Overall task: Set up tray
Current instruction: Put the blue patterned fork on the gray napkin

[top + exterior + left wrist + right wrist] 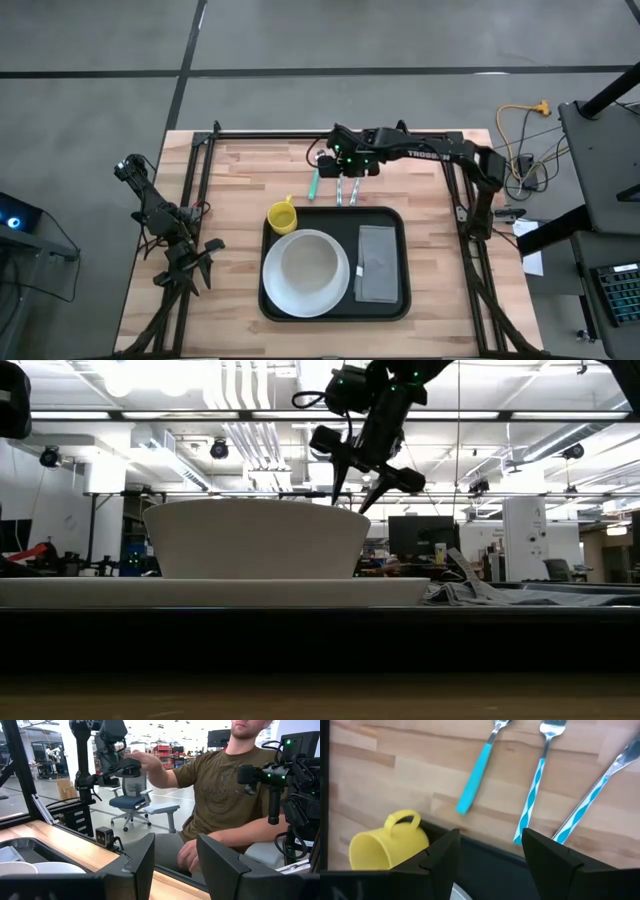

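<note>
On the tray (270, 300): plate, bowl (305, 265), napkin (378, 262) placed. Cutlery (345, 190) waits off its far edge; right hand (347, 176) hovers above, fingers apart.

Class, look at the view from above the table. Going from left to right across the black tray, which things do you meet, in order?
yellow mug → white bowl on its plate → grey napkin, all on the tray.
</note>
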